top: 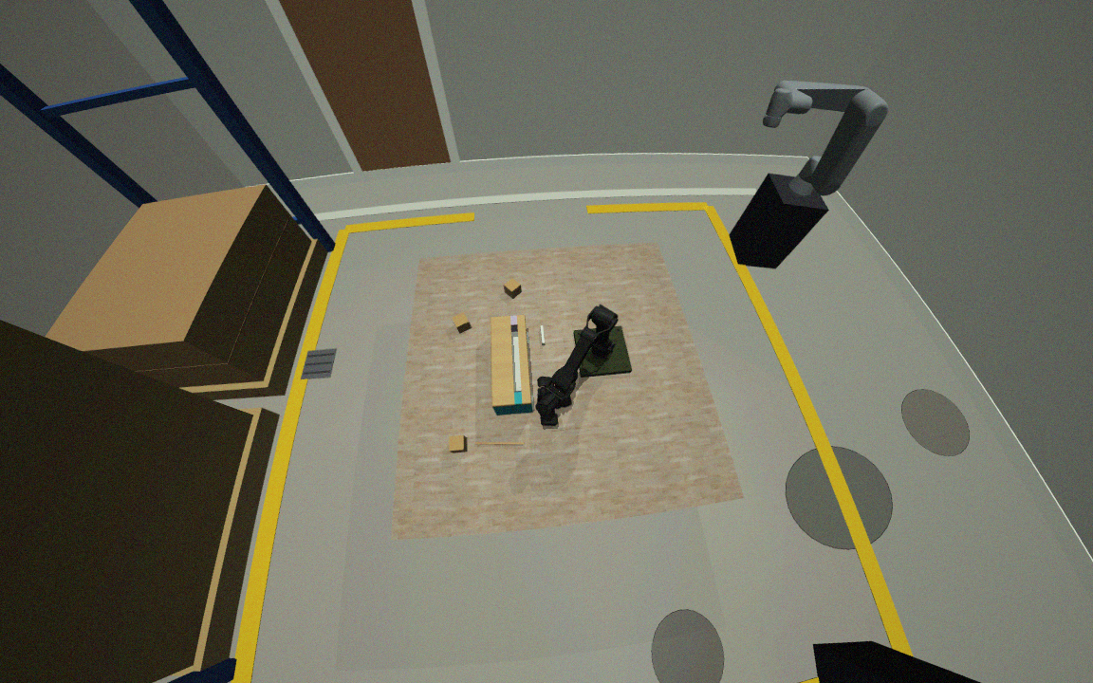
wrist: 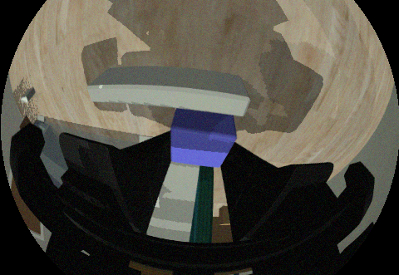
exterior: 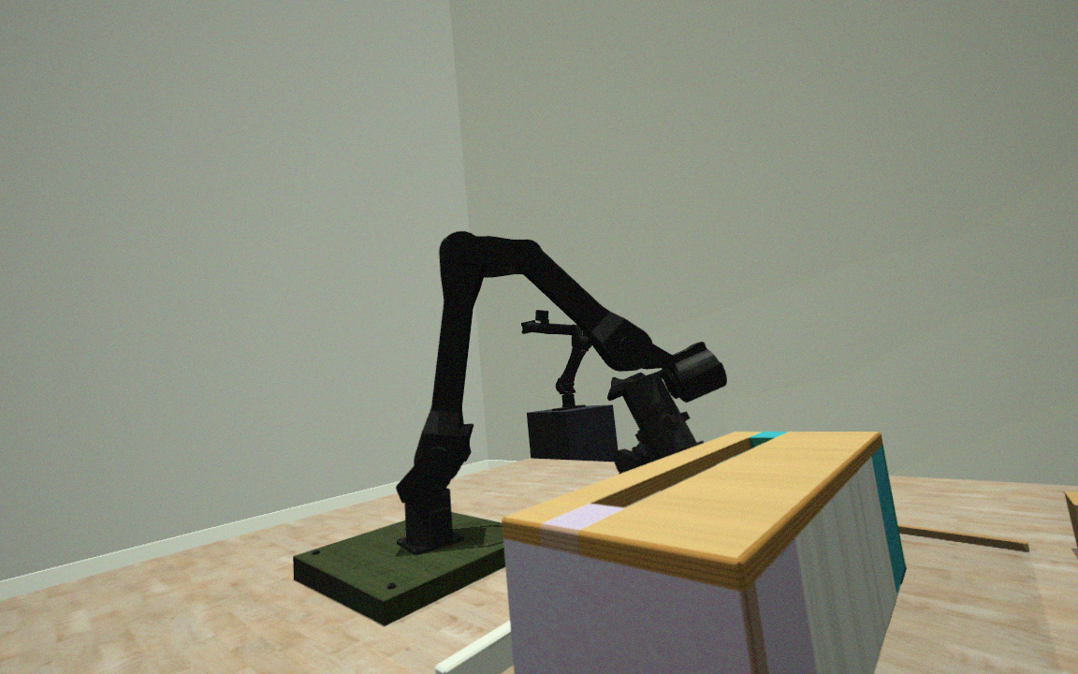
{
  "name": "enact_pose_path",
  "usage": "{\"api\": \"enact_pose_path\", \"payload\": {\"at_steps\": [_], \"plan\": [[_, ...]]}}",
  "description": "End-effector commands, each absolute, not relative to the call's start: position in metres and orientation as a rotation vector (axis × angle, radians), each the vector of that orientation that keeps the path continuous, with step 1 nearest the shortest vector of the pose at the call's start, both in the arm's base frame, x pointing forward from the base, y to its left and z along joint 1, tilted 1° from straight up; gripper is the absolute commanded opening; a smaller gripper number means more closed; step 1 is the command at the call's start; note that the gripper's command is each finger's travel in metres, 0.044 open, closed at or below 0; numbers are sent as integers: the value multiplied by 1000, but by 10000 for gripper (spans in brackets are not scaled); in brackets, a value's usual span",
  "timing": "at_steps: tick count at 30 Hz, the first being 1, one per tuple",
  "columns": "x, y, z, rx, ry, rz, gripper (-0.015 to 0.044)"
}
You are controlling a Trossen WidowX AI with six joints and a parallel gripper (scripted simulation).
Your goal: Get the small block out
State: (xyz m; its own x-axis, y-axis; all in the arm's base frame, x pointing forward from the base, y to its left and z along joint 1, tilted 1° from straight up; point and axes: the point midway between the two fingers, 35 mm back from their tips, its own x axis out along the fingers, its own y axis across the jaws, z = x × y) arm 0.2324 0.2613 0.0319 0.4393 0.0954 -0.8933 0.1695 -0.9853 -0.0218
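Observation:
The small blue block [wrist: 203, 139] sits low at the teal end of the box, at the foot of a grey chute [wrist: 176, 192] and against a grey stop bar [wrist: 166, 90]. My gripper [wrist: 198, 139] [top: 546, 415] is down at table level beside that end, and its two black fingers press on the block's left and right sides. The wooden-topped box [top: 509, 365] [exterior: 693, 511] stands upright on the table. In the exterior view the box hides my fingertips and the block; only the wrist [exterior: 656, 415] shows above its top.
Three small tan cubes [top: 512, 287] [top: 460, 322] [top: 457, 442] lie around the box. A thin stick [top: 499, 443] [exterior: 962, 537] and a white bar [top: 542, 333] [exterior: 475, 650] lie on the table. My green base plate [top: 614, 360] [exterior: 375, 569] is to the right. Another arm on a black pedestal [top: 775, 225] stands far off.

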Motion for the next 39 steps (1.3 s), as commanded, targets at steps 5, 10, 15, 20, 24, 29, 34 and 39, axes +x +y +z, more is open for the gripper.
{"api": "enact_pose_path", "payload": {"at_steps": [5,10,15,20,24,29,34,39], "plan": [[232,262,62,2603,241,-1609,0],[230,260,93,2605,240,-1609,0],[230,258,97,2598,253,-1607,0],[228,245,114,2553,349,-1586,0],[225,234,127,2516,428,-1561,0],[220,219,143,2472,526,-1522,0],[214,205,157,2429,620,-1473,0],[206,191,170,2387,711,-1414,0]]}}
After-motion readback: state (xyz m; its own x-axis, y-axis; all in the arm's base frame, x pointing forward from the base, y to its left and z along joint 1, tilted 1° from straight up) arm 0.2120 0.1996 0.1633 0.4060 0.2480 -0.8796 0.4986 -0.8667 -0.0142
